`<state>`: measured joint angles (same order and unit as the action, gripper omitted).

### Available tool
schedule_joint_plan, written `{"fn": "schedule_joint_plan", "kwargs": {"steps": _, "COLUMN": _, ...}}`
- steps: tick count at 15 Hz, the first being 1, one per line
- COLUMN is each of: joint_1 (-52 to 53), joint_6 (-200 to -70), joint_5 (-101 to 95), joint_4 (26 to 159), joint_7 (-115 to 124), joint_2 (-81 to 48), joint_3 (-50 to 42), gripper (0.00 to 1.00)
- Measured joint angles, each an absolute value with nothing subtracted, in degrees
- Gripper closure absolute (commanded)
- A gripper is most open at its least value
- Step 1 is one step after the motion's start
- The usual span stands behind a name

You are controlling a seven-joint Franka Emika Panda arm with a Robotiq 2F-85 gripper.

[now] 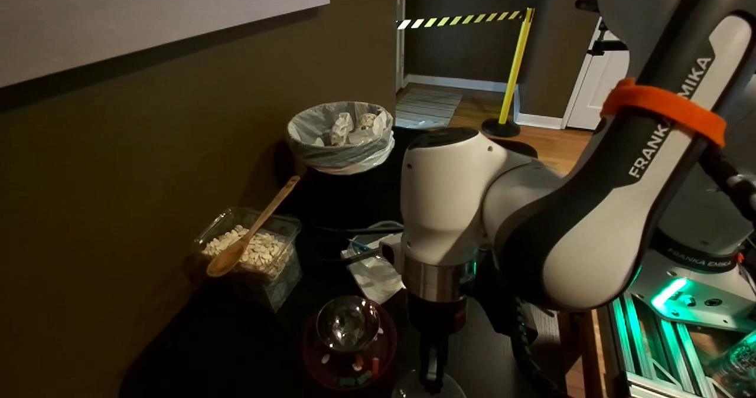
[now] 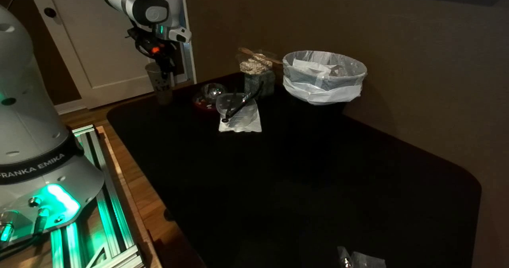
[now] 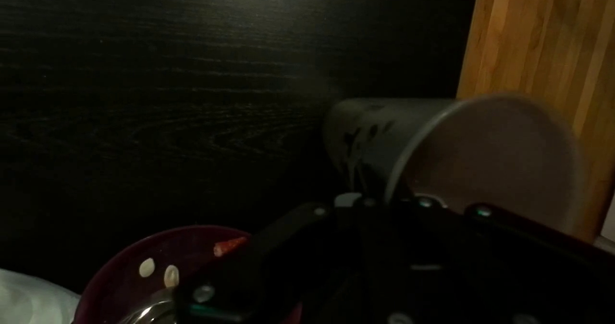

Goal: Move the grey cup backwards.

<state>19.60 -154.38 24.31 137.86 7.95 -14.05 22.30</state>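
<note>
The grey cup is tall, with dark printed marks on its side and a round open rim. It also shows near the far table edge in an exterior view, tilted slightly. In an exterior view only its top shows, cut by the lower frame edge. My gripper is shut on the cup's rim nearest it, with one finger outside the wall and one inside. The fingers also show at the cup in both exterior views. Whether the cup's base touches the table is unclear.
A maroon plate with a shiny round bowl and small pieces stands beside the cup. A clear lid on a napkin, a tub of pale pieces with a wooden spoon, and a lined bin stand further along.
</note>
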Motion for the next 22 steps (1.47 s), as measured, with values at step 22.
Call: {"fn": "schedule_joint_plan", "kwargs": {"steps": 22, "joint_1": 19.6, "joint_6": -152.2, "joint_5": 21.4, "joint_4": 129.2, "joint_7": 14.6, "joint_2": -9.2, "joint_3": 21.7, "gripper": 0.99}}
